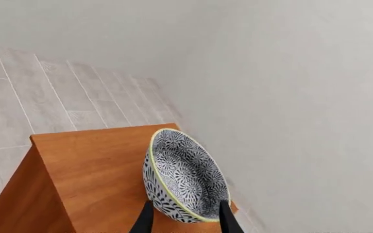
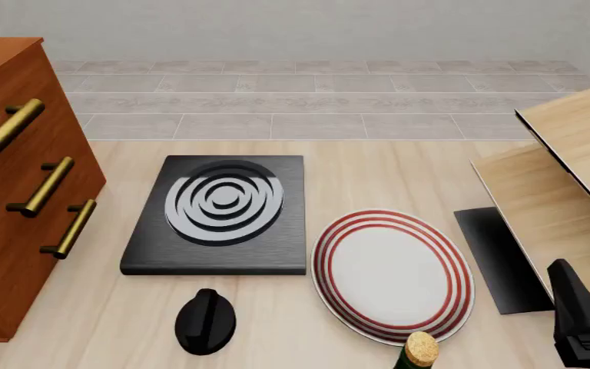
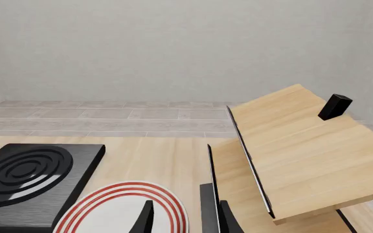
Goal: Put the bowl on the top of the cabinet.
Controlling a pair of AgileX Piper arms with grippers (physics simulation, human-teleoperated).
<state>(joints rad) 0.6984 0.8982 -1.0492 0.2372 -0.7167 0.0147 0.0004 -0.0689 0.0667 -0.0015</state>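
Reddish cabinet (image 1: 102, 165) top under bowl (image 1: 185, 177); left gripper (image 1: 185, 221) jaws mostly cropped.

Black tapered fingers (image 1: 142, 221), matte black arm (image 2: 582, 319)

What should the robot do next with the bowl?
Probably lower it a little and open the left pincer. The bowl hangs tilted between the fingers, already over the cabinet top, near its edge, so setting it flat there looks like the next step.

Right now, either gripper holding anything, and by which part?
Left gripper grips the bowl by its rim, tilted over the cabinet top. Right gripper holds nothing.
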